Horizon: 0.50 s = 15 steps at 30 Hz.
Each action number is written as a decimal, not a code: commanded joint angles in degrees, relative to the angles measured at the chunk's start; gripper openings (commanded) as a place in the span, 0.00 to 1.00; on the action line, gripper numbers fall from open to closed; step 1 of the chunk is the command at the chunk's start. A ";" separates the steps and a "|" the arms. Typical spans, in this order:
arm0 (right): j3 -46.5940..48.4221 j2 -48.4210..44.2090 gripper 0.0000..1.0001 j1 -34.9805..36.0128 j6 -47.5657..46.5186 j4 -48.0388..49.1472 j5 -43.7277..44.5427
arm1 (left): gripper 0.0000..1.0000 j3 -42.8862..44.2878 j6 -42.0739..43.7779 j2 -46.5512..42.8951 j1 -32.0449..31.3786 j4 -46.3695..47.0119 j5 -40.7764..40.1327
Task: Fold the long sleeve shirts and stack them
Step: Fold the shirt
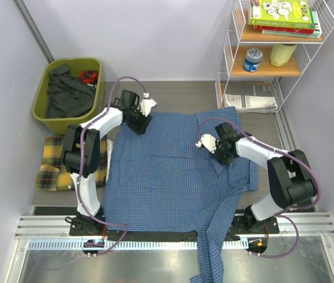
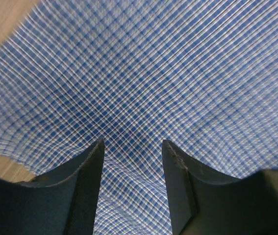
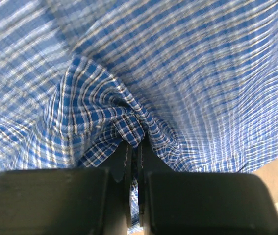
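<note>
The blue checked long sleeve shirt (image 1: 167,171) lies spread flat on the table between both arms. One sleeve (image 1: 211,247) hangs over the near edge. My left gripper (image 1: 138,125) sits at the shirt's far left corner. In the left wrist view its fingers stand apart (image 2: 133,143) over the blue cloth (image 2: 153,73), with a slight ripple between them. My right gripper (image 1: 221,153) is on the shirt's right side, shut on a bunched pinch of blue cloth (image 3: 129,117) at the fingertips (image 3: 135,143). The yellow plaid shirt (image 1: 52,165) lies folded to the left, partly behind the left arm.
A green bin (image 1: 40,112) with dark clothes stands at the far left. A white wire shelf (image 1: 273,65) with books and jars stands at the far right. A metal rail (image 1: 167,227) runs along the near edge under the arm bases.
</note>
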 commanded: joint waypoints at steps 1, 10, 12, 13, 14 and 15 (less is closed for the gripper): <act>4.57 7.31 0.01 -1.53 1.79 8.42 2.93 | 0.49 1.75 -1.53 3.08 1.70 -1.94 -4.27; 21.98 11.82 0.01 -3.21 2.31 -0.51 -2.33 | 0.52 1.92 0.48 -0.07 6.35 -6.77 2.13; 23.82 6.13 0.01 -3.03 2.58 -4.72 -5.23 | 0.58 6.13 5.92 -0.17 6.97 -8.88 3.55; 24.53 4.09 0.01 -3.12 2.66 -6.14 -6.02 | 0.60 7.97 7.24 0.44 7.23 -9.84 4.24; 26.27 2.51 0.01 -3.12 3.19 -8.67 -7.42 | 0.63 12.86 8.74 1.41 7.85 -10.46 4.43; 27.51 0.23 0.01 -3.03 3.28 -10.18 -7.96 | 0.65 15.43 9.19 4.20 8.03 -12.29 5.21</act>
